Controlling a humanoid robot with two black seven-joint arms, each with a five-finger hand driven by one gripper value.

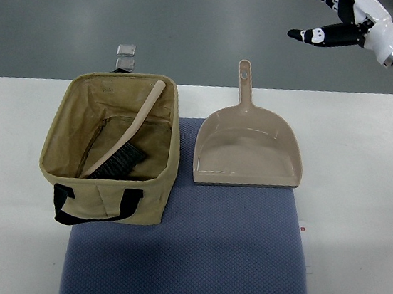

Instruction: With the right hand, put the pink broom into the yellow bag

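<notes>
On the white table (364,182) a blue mat (226,258) lies toward the near edge, and two things rest on it. At the left stands the yellow bag (115,198), open at the top, with black handles on its near side. Inside the bag lies the broom (126,145): its pale handle leans up against the far right rim, and its black bristles rest low on the bag's floor. Just right of the bag, apart from it, sits a dustpan (248,150) of the same pale pinkish colour, its handle pointing to the far side. Two small clear squares (126,55) lie beyond the table's far edge on the grey floor. Up at the far right corner, well away from the bag, the right hand (333,27) hangs above the floor with fingers spread and relaxed, holding nothing.
</notes>
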